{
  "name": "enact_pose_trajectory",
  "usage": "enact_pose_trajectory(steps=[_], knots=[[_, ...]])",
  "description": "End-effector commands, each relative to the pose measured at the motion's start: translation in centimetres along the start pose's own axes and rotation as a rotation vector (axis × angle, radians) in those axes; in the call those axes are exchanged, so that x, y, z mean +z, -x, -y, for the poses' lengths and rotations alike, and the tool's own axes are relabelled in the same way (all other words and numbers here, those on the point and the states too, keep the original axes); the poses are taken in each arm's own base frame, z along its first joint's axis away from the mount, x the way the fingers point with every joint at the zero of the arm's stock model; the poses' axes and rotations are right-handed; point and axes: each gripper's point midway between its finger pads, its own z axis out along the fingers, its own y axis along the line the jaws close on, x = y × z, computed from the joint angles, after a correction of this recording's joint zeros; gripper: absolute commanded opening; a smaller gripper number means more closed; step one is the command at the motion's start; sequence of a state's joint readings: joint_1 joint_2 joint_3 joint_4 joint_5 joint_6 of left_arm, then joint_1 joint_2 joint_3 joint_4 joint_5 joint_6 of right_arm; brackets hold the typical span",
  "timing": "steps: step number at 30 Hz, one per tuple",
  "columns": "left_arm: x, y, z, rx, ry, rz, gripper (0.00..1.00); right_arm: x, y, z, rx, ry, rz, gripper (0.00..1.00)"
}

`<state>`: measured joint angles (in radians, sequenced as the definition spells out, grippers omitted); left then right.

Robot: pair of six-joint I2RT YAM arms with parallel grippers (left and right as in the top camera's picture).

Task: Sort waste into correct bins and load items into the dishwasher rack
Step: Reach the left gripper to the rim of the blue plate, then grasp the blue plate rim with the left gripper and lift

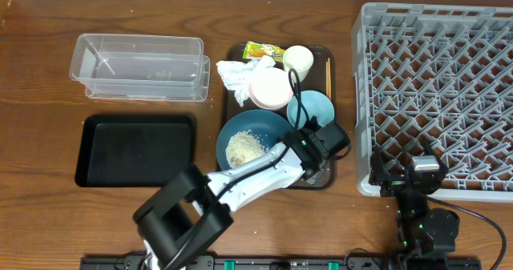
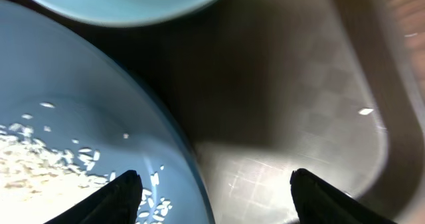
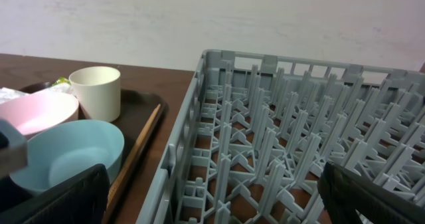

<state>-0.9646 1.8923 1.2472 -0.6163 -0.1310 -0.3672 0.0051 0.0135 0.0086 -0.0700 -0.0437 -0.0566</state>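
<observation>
The dark-blue dish (image 1: pixel 240 126) holds white rice crumbs (image 1: pixel 245 147) on the brown serving tray (image 1: pixel 324 179). My left gripper (image 1: pixel 313 148) is open low over the dish's right rim. In the left wrist view (image 2: pixel 214 184) one finger is over the dish (image 2: pixel 66 98) and its crumbs (image 2: pixel 26 157), the other over the tray floor. The light-blue bowl (image 1: pixel 314 107), pink bowl (image 1: pixel 270 88), cream cup (image 1: pixel 298 59), napkin (image 1: pixel 237 74), yellow-green wrapper (image 1: pixel 263 51) and chopsticks (image 1: pixel 327 74) lie behind. My right gripper (image 1: pixel 413 178) is open and empty at the front left corner of the grey rack (image 1: pixel 441 94).
The clear tub (image 1: pixel 136 66) stands at the back left, with the black tray (image 1: pixel 136 150) in front of it. The right wrist view shows the rack's pegs (image 3: pixel 285 137), the cup (image 3: pixel 98 91), the pink bowl (image 3: pixel 36 111) and the light-blue bowl (image 3: pixel 73 154).
</observation>
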Motion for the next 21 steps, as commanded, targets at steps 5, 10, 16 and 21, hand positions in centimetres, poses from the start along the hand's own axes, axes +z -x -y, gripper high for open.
enact_pose_trajectory(steps=[5,10,16,21], knots=[[0.44,0.34,-0.28,-0.037,0.028,0.003,0.66,0.0,-0.08,-0.02,-0.009,-0.002,0.0,0.99],[0.34,0.48,-0.36,-0.036,0.037,0.012,0.53,0.0,-0.08,-0.02,-0.009,-0.002,0.0,0.99],[0.24,0.6,-0.33,-0.036,0.036,0.015,0.43,0.0,-0.08,-0.02,-0.009,-0.002,0.0,0.99],[-0.34,0.94,-0.29,-0.04,0.029,0.03,0.31,0.0,-0.08,-0.02,-0.009,-0.002,0.0,0.99]])
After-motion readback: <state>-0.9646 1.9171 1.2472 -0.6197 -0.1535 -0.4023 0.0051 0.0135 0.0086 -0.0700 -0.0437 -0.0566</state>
